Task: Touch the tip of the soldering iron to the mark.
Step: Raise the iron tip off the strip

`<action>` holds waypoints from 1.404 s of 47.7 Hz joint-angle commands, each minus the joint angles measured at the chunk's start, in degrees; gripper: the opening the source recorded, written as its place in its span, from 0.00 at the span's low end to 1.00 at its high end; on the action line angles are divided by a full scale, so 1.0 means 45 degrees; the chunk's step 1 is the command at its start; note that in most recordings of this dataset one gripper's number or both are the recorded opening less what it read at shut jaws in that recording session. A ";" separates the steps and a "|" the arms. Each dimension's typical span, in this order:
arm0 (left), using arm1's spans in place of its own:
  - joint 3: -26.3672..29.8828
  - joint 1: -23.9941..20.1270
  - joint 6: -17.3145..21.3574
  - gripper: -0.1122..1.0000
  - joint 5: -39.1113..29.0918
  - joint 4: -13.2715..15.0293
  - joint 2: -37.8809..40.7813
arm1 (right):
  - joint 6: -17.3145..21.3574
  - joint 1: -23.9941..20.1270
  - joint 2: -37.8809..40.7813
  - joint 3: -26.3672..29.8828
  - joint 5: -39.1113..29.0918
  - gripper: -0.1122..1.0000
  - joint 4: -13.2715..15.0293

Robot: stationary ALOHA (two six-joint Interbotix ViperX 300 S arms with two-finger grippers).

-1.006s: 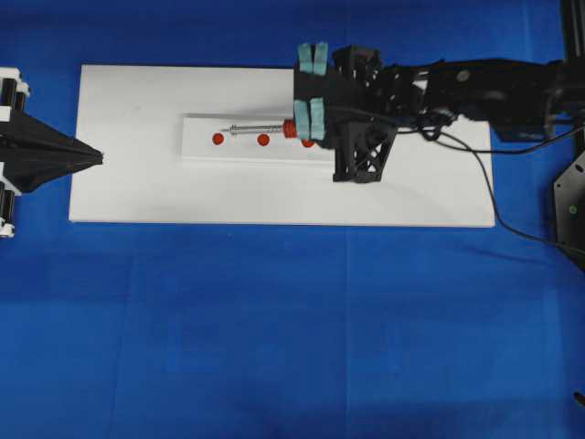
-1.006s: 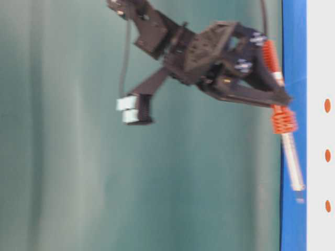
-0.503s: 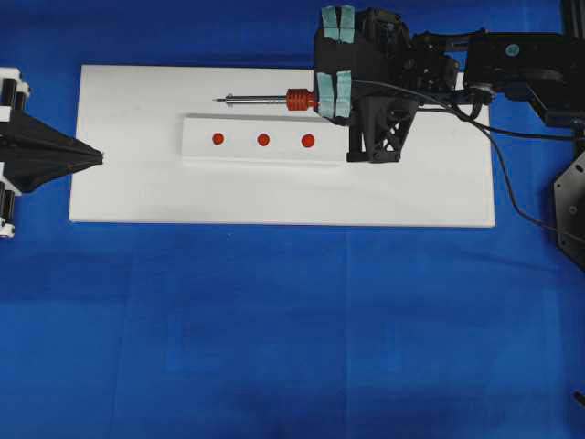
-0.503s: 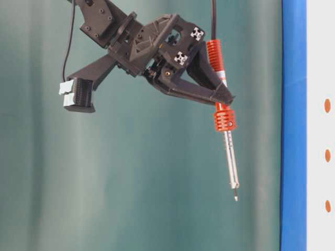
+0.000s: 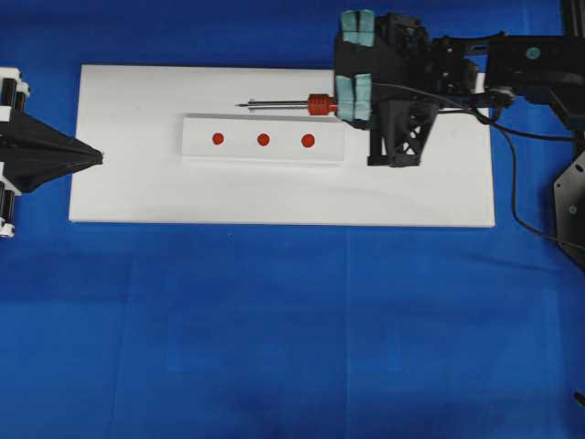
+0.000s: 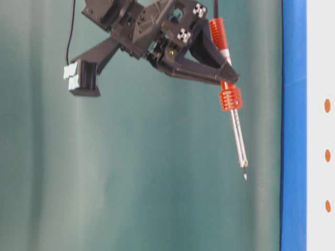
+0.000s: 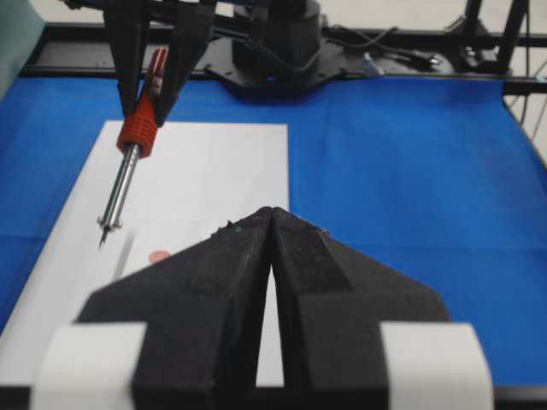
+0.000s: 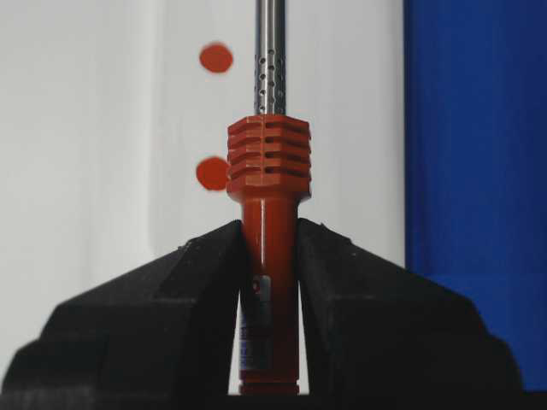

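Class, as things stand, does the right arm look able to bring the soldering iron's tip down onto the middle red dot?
Probably yes: the right pincer grips the soldering iron, and nothing covers the middle dot.

Robotics lab: blue-clothed bench (image 5: 274,347), framed rig (image 7: 410,38).

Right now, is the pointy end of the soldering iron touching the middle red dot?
No, the tip of the soldering iron hangs in the air, well off the white strip where the mark sits.
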State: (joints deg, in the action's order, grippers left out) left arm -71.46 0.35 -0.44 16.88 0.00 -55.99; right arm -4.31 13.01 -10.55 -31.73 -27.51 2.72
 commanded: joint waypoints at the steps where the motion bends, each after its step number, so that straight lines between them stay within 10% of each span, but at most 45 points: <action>1: 0.0117 -0.0020 -0.0020 0.10 0.0137 -0.0020 0.0039 | 0.0020 0.0078 -0.0645 -0.0137 0.0039 0.16 0.0039; 67: 0.0117 -0.0020 -0.0020 0.10 0.0117 -0.0020 0.0039 | 0.0039 0.0137 -0.1367 -0.0937 -0.0078 0.16 0.0020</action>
State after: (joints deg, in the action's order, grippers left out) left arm -71.46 0.35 -0.53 16.88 -0.09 -55.99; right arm -4.22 13.45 -15.73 -36.56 -28.04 2.72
